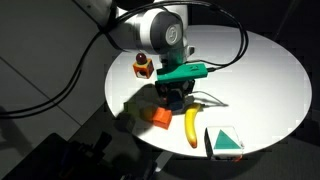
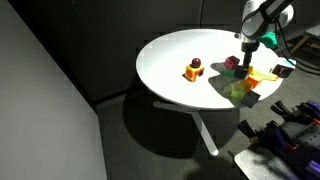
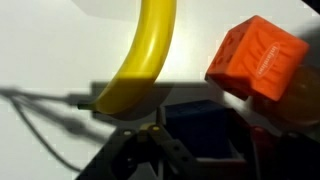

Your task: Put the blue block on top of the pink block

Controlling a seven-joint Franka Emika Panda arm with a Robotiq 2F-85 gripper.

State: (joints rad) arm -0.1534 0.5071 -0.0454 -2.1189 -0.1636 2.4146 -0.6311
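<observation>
The hand (image 1: 176,97) hangs low over the round white surface (image 1: 260,70) in an exterior view, just beside the banana (image 1: 191,125). Its fingers are dark against their own shadow, so I honestly can't tell how wide they are set or if anything sits between them. An orange block (image 1: 160,118) sits just beside the banana, on the side away from the teal-and-white triangle piece (image 1: 225,142). A red-and-yellow toy (image 1: 143,67) stands well apart from the banana, out past the hand. Can't make out the blue or the pink block from here, since the hand covers that spot.

In an exterior view from farther off, the hand (image 2: 247,58) comes down near the banana (image 2: 262,75). The pink block (image 2: 231,62) shows up as a small magenta cube on top of a green block, near the banana on the side facing the toy (image 2: 193,69). It's close beside the hand. Touching or not, too small to say.

In the wrist view, the banana (image 3: 145,55) curves down through the middle with the orange block (image 3: 258,58) near it. Below the banana's lower end there's a dark blue shape in shadow that looks like the blue block (image 3: 200,122). It sits right next to the hand (image 3: 150,150), whose dark parts fill the bottom edge. Gripped or just beside, can't tell.
</observation>
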